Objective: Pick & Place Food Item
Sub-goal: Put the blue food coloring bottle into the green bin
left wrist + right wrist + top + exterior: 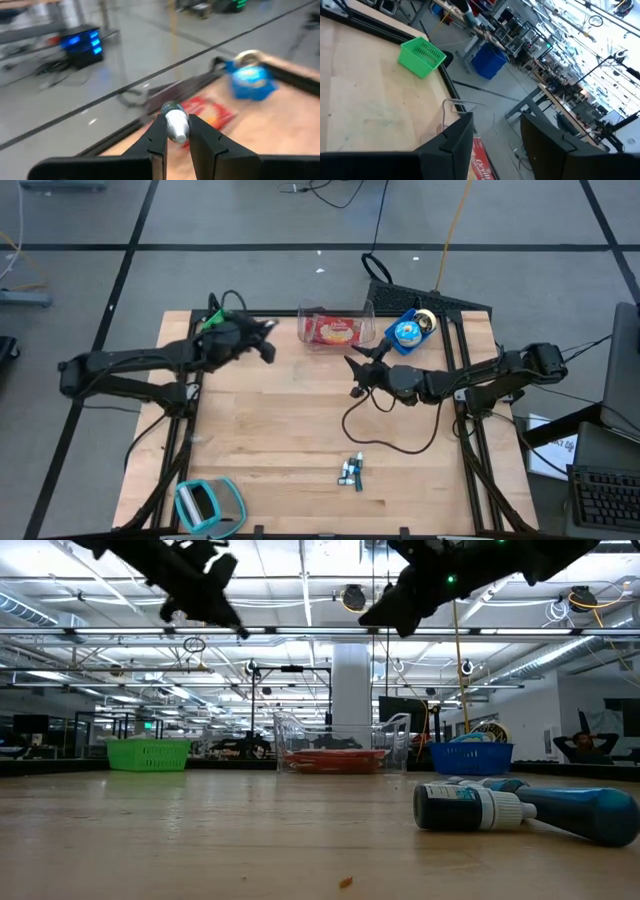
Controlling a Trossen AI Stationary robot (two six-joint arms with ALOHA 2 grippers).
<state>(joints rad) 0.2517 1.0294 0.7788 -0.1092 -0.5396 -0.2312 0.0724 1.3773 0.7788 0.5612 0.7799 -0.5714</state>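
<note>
Wooden slatted table (pixel 300 430); left gripper (pixel 177 131) pinches small white-capped cylindrical bottle (pixel 175 120).

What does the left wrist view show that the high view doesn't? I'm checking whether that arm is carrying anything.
Only the left wrist view shows the left gripper shut on a small white-capped bottle, with a blue-lit computer box on the floor beyond the table edge.

Only the high view shows the whole table, the bottles lying near its front edge, the green basket, the teal item at the front left corner, and the right gripper, empty above the table.

Both show the clear bin holding a red food packet, and the blue basket.
</note>
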